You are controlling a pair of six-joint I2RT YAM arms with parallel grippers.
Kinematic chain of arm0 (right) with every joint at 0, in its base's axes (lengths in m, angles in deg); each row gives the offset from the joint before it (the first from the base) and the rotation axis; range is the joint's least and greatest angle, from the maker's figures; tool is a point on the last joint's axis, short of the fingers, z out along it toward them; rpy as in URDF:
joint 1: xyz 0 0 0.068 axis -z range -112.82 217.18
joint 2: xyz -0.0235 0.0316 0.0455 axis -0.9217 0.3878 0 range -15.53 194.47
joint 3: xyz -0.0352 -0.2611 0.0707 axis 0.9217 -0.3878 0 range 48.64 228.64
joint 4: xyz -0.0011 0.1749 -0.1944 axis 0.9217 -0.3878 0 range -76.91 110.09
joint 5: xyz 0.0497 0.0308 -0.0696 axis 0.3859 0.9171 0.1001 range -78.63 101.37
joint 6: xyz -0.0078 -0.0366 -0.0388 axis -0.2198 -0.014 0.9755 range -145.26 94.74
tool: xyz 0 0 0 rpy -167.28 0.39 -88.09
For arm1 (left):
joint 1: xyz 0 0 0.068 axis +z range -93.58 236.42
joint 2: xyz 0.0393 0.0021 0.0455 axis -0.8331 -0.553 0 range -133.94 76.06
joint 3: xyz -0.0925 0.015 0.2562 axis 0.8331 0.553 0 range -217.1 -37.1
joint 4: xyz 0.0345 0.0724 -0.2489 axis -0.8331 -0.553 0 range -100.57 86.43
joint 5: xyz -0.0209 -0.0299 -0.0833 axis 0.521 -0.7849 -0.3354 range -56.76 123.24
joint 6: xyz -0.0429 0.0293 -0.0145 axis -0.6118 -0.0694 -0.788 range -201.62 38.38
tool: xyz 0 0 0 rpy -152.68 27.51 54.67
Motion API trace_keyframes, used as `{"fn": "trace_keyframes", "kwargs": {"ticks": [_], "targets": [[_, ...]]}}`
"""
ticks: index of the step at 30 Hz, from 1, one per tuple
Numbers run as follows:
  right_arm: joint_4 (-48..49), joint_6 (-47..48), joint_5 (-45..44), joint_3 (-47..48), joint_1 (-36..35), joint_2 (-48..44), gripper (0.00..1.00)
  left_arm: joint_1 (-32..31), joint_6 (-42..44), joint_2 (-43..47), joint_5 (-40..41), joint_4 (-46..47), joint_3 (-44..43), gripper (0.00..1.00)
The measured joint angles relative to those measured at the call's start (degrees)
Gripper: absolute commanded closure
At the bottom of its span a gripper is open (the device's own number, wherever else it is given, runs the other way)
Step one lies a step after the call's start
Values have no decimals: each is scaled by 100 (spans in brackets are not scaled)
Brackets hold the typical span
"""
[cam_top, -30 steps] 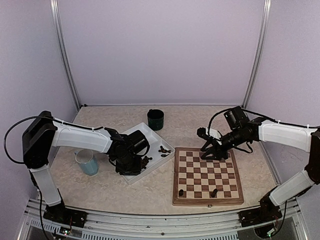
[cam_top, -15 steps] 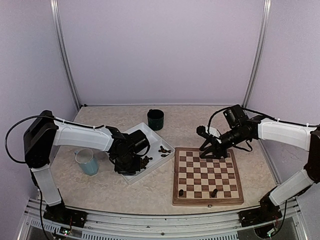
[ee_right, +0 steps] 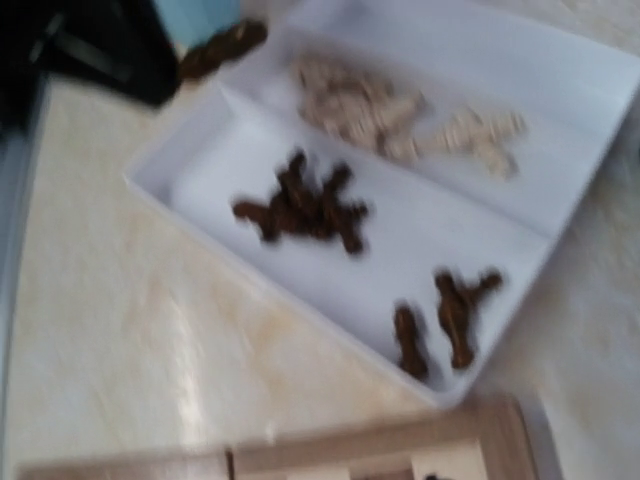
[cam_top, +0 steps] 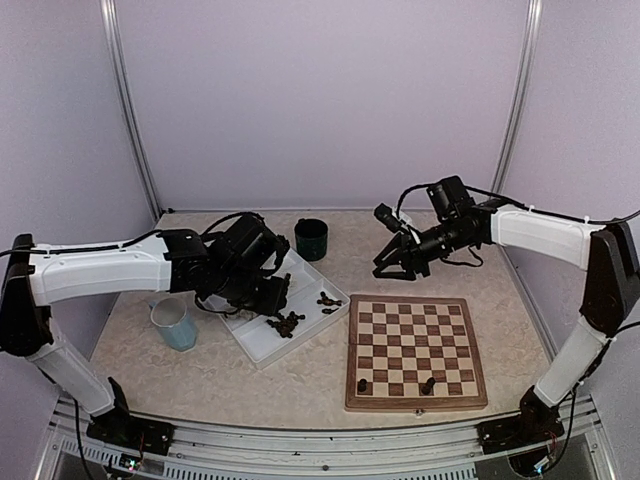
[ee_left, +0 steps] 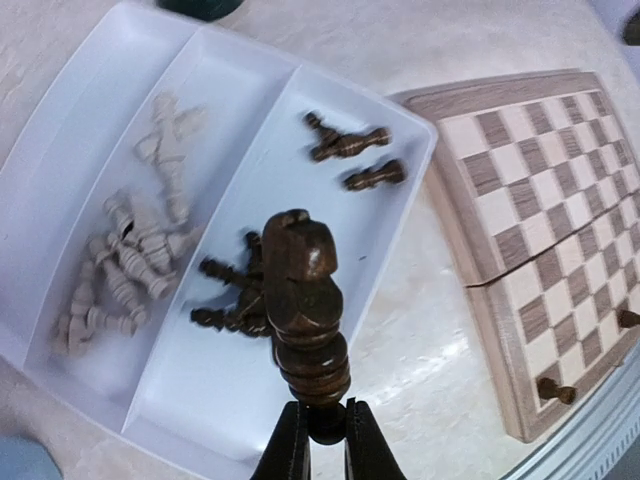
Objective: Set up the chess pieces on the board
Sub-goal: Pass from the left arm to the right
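Observation:
My left gripper (ee_left: pixel 325 425) is shut on the base of a dark brown chess piece (ee_left: pixel 303 300) and holds it above the white tray (ee_left: pixel 240 60). The tray's right compartment holds several loose dark pieces (ee_left: pixel 345 145). Its middle compartment holds pale ones (ee_left: pixel 130 260). The board (cam_top: pixel 415 403) lies to the right with two dark pieces (cam_top: pixel 363 384) on its near rows. My right gripper (cam_top: pixel 392 268) hovers beyond the board's far left corner, its fingers apart and nothing seen between them. The right wrist view is blurred and shows the tray (ee_right: pixel 200 170) and my left gripper.
A dark green cup (cam_top: pixel 311 239) stands behind the tray. A light blue cup (cam_top: pixel 175 325) stands left of the tray, under the left arm. Walls close in the table on three sides.
My left gripper closed on a dark piece in the tray and rose with it. My right arm left the board's far edge and swung back and left, toward the tray.

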Motion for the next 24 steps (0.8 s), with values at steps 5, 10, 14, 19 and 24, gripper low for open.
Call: {"fn": "trace_keyframes", "kwargs": {"ticks": [5,10,14,19,24], "targets": [[37,-584,964,723,0,697,55,-48,715,503,-555,1108,374,100],[214,-1257,1976,835,-61,1121,53,-57,1049,573,-1038,1705,422,100],[544,-1816,2367,850,-280,1211,51,-103,1185,544,-1252,1906,420,100],[1027,-2448,2712,1034,-538,1296,50,-188,1259,417,-1401,1958,385,100],[1263,-2771,2822,1193,-684,1438,50,-269,1316,238,-1493,1961,251,100]]}}
